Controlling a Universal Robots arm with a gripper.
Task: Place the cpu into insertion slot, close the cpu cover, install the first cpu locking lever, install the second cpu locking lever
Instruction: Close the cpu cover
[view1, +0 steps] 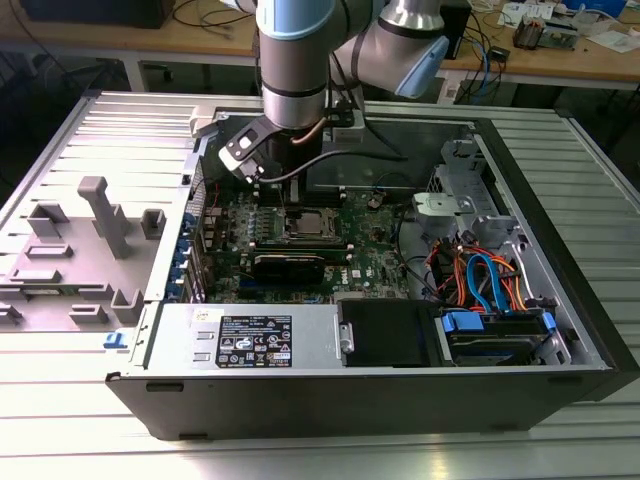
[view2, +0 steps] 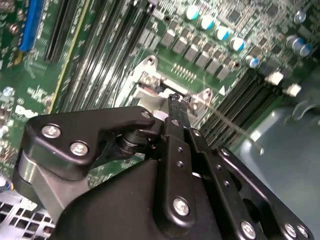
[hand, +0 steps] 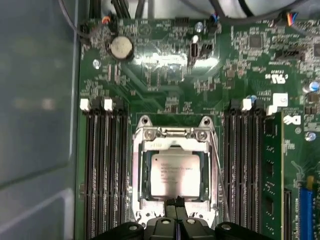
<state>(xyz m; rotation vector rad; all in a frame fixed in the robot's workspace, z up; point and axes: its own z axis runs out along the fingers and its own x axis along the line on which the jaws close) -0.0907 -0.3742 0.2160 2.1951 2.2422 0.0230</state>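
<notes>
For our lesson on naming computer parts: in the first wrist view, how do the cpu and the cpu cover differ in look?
The cpu is a solid square plate with print on its top; the cpu cover is an open frame with a large window. The cpu sits inside that window, so the cpu cover has the larger outline. Both are silver-grey, square and lie flat.

Silver cpu (hand: 174, 175) flat in insertion slot (hand: 143, 172)

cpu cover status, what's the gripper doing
gripper shut, tips at edge of cpu cover. cpu seated, framed by the cover's window. thin lever wire runs along one side of it.
</notes>
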